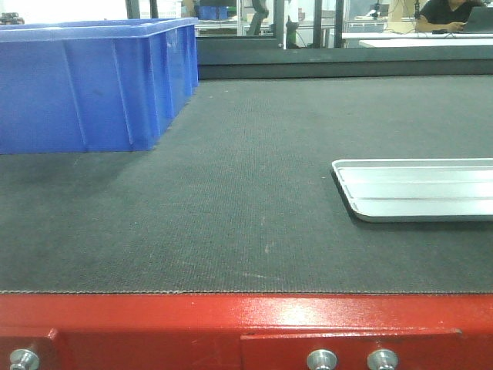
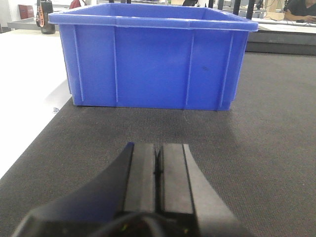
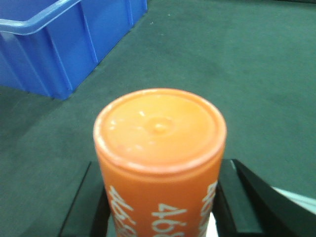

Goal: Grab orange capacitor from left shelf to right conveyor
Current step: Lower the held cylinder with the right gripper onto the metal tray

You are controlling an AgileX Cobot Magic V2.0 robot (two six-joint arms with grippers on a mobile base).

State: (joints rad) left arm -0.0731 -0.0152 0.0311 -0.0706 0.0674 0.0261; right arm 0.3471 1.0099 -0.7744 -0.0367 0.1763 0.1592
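Orange capacitor [image 3: 159,133] sits gripped in the right claw [image 3: 161,197] at the centre of the right wrist view. Its flat round end faces the camera and white print runs down its side. The claw's black fingers [image 3: 86,207] press on it from either side, parted only as wide as the can. Beneath it lies the dark belt of the right conveyor [image 3: 237,64]; whether the can touches the belt I cannot tell.

Starting at the left, the left claw [image 2: 158,150] shows at the bottom centre of its own view. It is closed, pads [image 2: 140,173] together with nothing between them, low over the belt. Ahead of it a blue bin [image 2: 148,64] stands on the belt and fills the upper part of that frame.

From the front, the bin takes the upper left and the grey belt spreads across the middle. A red front edge [image 1: 192,316] with bolts [image 1: 321,359] runs along the bottom, and a silver tray [image 1: 416,189] lies on the belt at the right edge.
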